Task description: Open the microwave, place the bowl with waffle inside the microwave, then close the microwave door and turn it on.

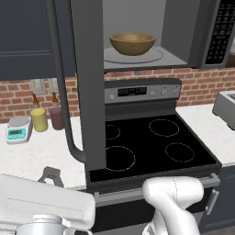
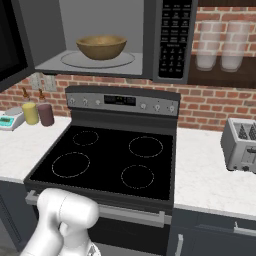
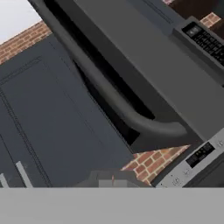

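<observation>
- Arm [image 1: 172, 197] low at the front edge of the stove, its upper part cut off by the frame; pincer itself hard to make out, shut tight, no sign of anything held.
- Hand view tilted: microwave door's curved bar handle [image 3: 118, 105] runs close across it, dark blue cabinet door [image 3: 48, 127] behind.
- Black stove [image 2: 107, 160] with four dashed burner rings, bare; control panel [image 2: 122, 101] at its back.
- White speckled counter [image 2: 205, 170] either side. Left: scale [image 1: 18, 128], yellow cup [image 1: 39, 120], maroon cup [image 1: 57, 117]. Right: toaster [image 2: 240, 145], partly cut off.
- Microwave door [image 1: 89, 82] swung fully open, seen edge-on, hiding part of the stove's left side.
- Microwave [image 2: 165, 40] above the stove; top cropped.
- Wooden bowl [image 1: 132, 43] sits upright on the glass turntable [image 1: 151, 57] inside the microwave.
- Waffle: cannot tell, bowl rim hides the contents.
- Red brick wall [image 2: 210, 100] behind; two blurred glasses [image 2: 220, 45] on a shelf at right.
</observation>
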